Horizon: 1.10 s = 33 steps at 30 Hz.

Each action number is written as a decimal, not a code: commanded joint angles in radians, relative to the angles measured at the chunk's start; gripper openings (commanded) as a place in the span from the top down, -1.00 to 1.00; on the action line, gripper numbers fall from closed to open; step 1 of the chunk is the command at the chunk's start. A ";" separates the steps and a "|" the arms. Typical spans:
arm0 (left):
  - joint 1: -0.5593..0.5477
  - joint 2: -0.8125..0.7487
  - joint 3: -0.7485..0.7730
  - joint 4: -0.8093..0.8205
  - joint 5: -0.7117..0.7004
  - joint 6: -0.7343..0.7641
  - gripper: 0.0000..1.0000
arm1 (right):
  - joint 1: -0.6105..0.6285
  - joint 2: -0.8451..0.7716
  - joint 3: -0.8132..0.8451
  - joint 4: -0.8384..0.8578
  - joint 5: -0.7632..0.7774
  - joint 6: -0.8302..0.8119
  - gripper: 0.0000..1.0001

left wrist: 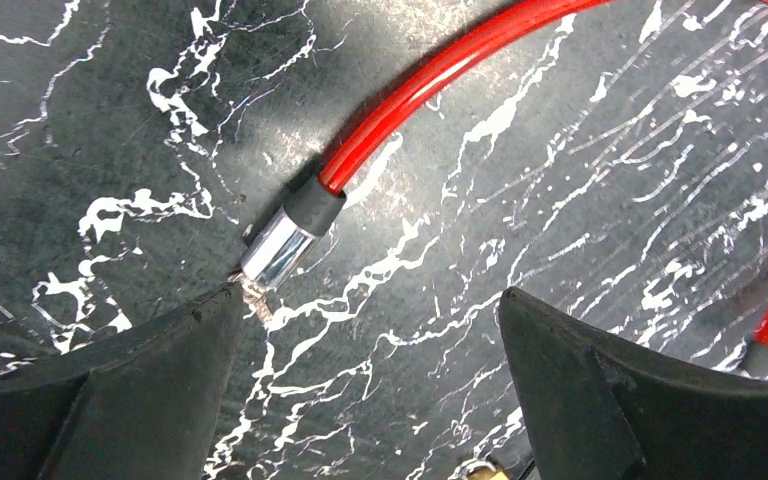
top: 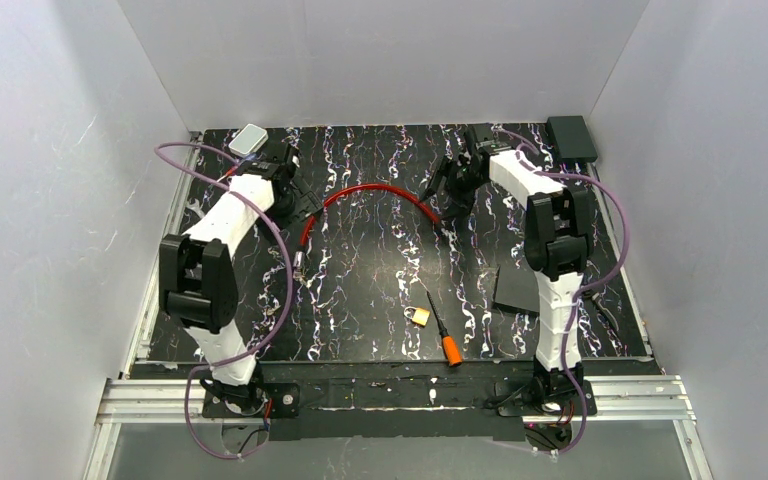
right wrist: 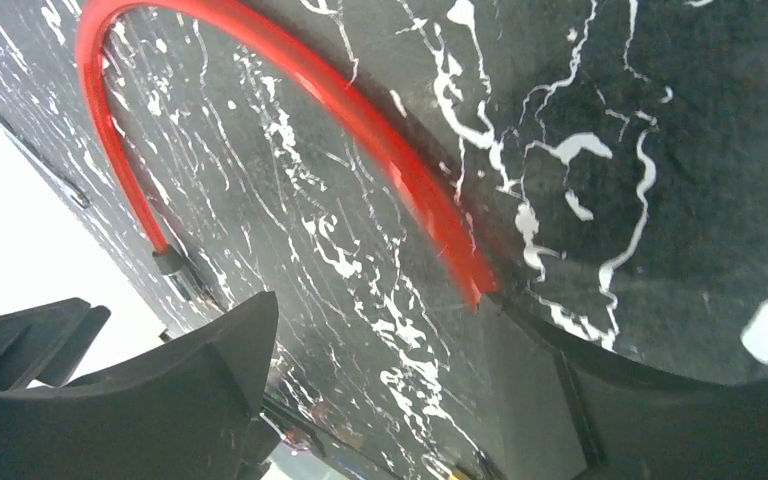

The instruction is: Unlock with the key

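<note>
On the black marbled tabletop [top: 360, 290], toward its near edge: a small brass padlock [top: 420, 317]. Against the padlock's left side, a tiny pale glint, probably its shackle [top: 410, 313], though too small to make out clearly. Just right of the padlock, an orange-handled screwdriver [top: 441, 326], tip reaching past the padlock, handle on the nearer side. Well beyond the padlock, a red cable [top: 375, 190] arched across the tabletop, both ends curving back toward the padlock.

Beyond and left of the padlock, at the cable's left end: the left hand [top: 305, 205], fingers [left wrist: 160, 390] spread wide, nothing gripped. In the wrist view, the cable's shiny metal tip [left wrist: 275, 250] lying below the point of one finger.

Beyond and slightly right of the padlock, at the cable's other end: the right hand [top: 444, 200], likewise wide open, nothing clamped, the cable end meeting the inner edge of one finger.
</note>
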 commanded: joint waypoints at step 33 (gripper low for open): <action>0.002 -1.034 -0.602 0.258 -0.087 0.251 -0.97 | 0.257 -0.961 -0.445 0.144 0.502 -0.254 -0.97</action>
